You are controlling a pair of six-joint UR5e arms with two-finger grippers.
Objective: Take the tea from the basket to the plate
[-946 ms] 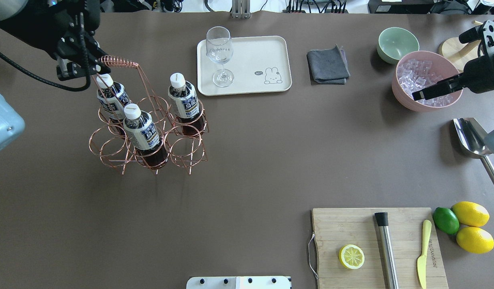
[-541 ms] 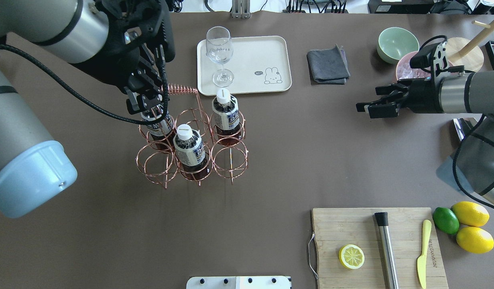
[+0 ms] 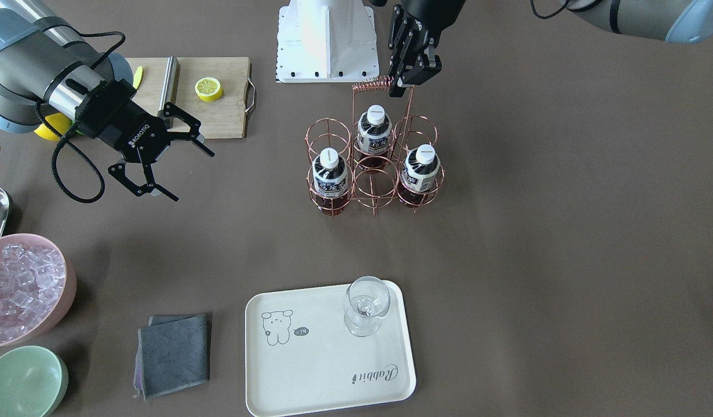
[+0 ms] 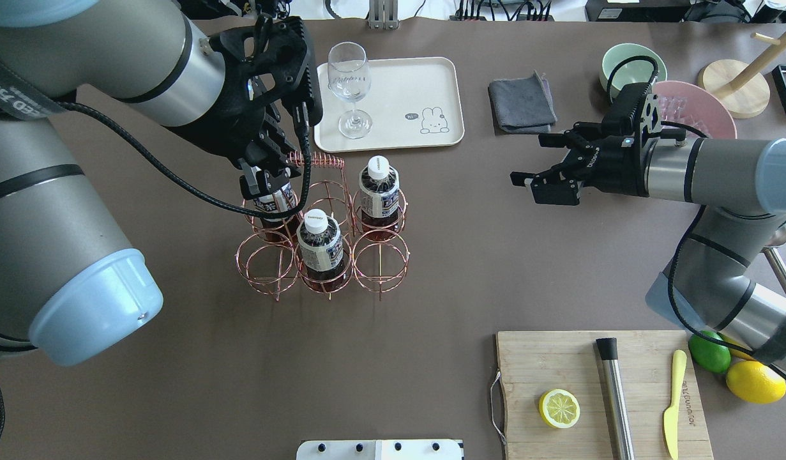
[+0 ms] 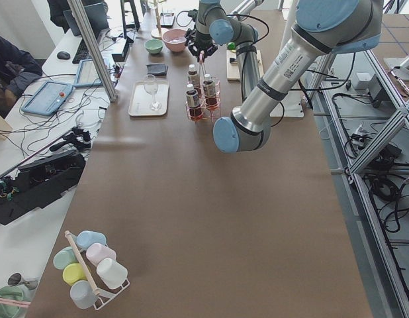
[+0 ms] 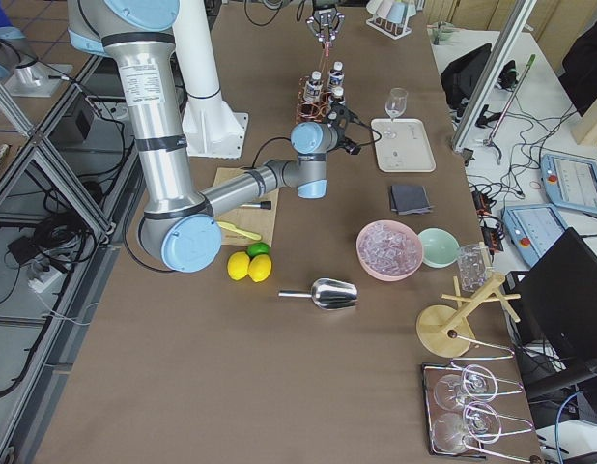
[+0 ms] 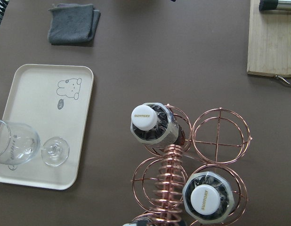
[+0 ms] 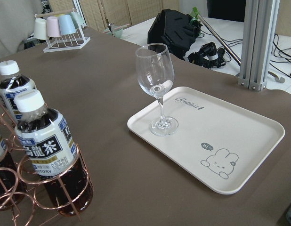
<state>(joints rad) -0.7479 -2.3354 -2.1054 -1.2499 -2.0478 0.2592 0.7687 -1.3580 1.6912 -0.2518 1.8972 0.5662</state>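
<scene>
Surface [image 4: 252, 383], brown and matt, carries the whole arrangement. Left gripper [image 3: 403, 84], reaching in from the left, has its jaws closed narrowly on one end of the coiled-wire handle of the rose-gold wire basket [image 7: 169, 179]. This hold is moving the six-ring carrier across the table toward the right. Right gripper [image 4: 527, 160] hangs well to the right of the basket, jaws spread wide and holding nothing, turned toward the bottles; it is judged to be the one that will make the pick. Cream rectangular plate [image 4: 399, 83] with rounded corners lies just beyond the basket on the far side, so the transfer is short. A clear stemmed glass [image 4: 349, 83] stands upright at its left end, leaving the right part bare for set-down. Three small clear plastic tea bottles [image 4: 378, 190], dark brown with white caps, stand upright in separate rings: far left, far right and near middle. The other three rings are empty, and no tea is on the plate yet. The far-right bottle, nearest both plate and open jaws, seems the likeliest choice.
</scene>
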